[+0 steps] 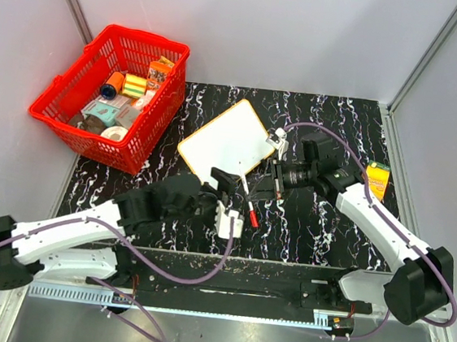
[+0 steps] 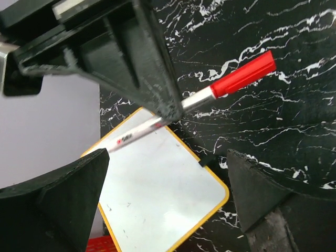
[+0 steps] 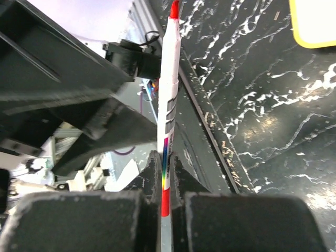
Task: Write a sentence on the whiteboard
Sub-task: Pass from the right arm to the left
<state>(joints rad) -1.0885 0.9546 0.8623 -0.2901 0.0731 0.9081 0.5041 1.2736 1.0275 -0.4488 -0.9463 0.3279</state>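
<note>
- Fingers of the right gripper (image 3: 165, 157) pinch the middle of a white-barrelled marker pen (image 3: 169, 79). Its red plastic cap (image 2: 244, 76) points toward five o'clock in the overhead view.
- Left gripper (image 2: 168, 157) fingers are spread wide and hold nothing. The cap sits at four to five o'clock from their gap.
- The flat white whiteboard with an orange-yellow rim (image 1: 219, 141) lies at eleven o'clock from the pen, and no sentence shows on it.
- Uncapping seems to be the step in hand. Next, the left gripper should bracket the cap and pull along the barrel.

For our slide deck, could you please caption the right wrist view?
Right gripper shut on a red-and-white marker against the black marbled table, whiteboard corner at top right.
</note>
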